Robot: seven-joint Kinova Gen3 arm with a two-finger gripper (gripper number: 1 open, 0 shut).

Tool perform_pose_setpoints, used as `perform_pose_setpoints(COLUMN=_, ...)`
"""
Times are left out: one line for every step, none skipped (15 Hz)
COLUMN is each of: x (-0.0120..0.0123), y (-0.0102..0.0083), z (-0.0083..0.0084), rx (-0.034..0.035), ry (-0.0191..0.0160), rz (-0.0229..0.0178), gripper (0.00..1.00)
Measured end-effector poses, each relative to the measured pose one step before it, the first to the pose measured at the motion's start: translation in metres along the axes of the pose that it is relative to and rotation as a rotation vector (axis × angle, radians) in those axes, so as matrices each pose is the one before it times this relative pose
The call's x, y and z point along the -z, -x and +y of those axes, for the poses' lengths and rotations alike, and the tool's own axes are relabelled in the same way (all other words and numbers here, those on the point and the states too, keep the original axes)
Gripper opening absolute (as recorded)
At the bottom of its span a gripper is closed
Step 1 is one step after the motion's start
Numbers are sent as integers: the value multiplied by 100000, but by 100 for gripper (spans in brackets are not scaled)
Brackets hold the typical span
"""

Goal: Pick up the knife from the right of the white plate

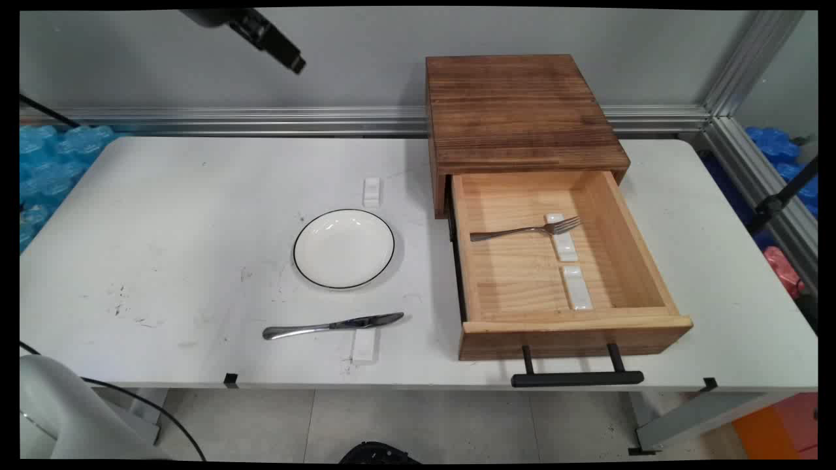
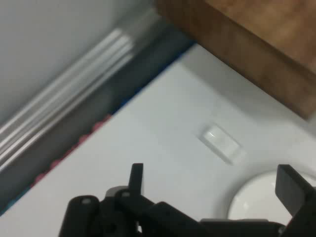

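White table (image 1: pixel 196 196) under grey wall; gripper (image 2: pixel 212 185) high at upper left of main frame, jaws apart, empty. Below it: small white rest (image 2: pixel 222 143), then black-rimmed plate (image 1: pixel 343 248) (center), knife (image 1: pixel 333 325) lower center. Right: open wooden drawer (image 1: pixel 646 261) holding fork (image 1: pixel 526 230).

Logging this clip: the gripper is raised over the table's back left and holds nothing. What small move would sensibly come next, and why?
Probably a descent toward the table. The gripper hangs open and empty, high above the table; the hand view shows the small white rest and the plate rim below it. The knife lies farther off at the near edge, and the fork sits in the open drawer.
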Motion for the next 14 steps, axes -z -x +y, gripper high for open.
perform_pose_setpoints(x=-68, y=129, z=330, rx=-2589, ry=1541, rz=-755, gripper=100)
perform_pose_setpoints(x=-85, y=222, z=511, rx=-3822, ry=2450, rz=-1024, gripper=100)
perform_pose_setpoints(x=-87, y=309, z=601, rx=-4093, ry=3029, rz=-976, gripper=100)
perform_pose_setpoints(x=-129, y=315, z=573, rx=-3472, ry=2748, rz=-903, gripper=100)
perform_pose_setpoints(x=-187, y=466, z=723, rx=-3761, ry=3563, rz=-1094, gripper=100)
perform_pose_setpoints(x=-248, y=601, z=718, rx=-3712, ry=3416, rz=-1390, gripper=100)
perform_pose_setpoints(x=-274, y=662, z=626, rx=-3173, ry=3193, rz=-1322, gripper=100)
perform_pose_setpoints(x=-319, y=575, z=521, rx=-2393, ry=2456, rz=-1125, gripper=100)
perform_pose_setpoints(x=-354, y=568, z=490, rx=-1881, ry=2159, rz=-947, gripper=100)
perform_pose_setpoints(x=-497, y=673, z=556, rx=-1817, ry=2256, rz=-1190, gripper=100)
perform_pose_setpoints(x=-338, y=394, z=314, rx=-906, ry=1227, rz=-704, gripper=100)
perform_pose_setpoints(x=-525, y=569, z=469, rx=-1290, ry=1775, rz=-1017, gripper=100)
perform_pose_setpoints(x=-783, y=716, z=644, rx=-1791, ry=2307, rz=-1254, gripper=100)
perform_pose_setpoints(x=-632, y=491, z=502, rx=-1607, ry=1777, rz=-784, gripper=100)
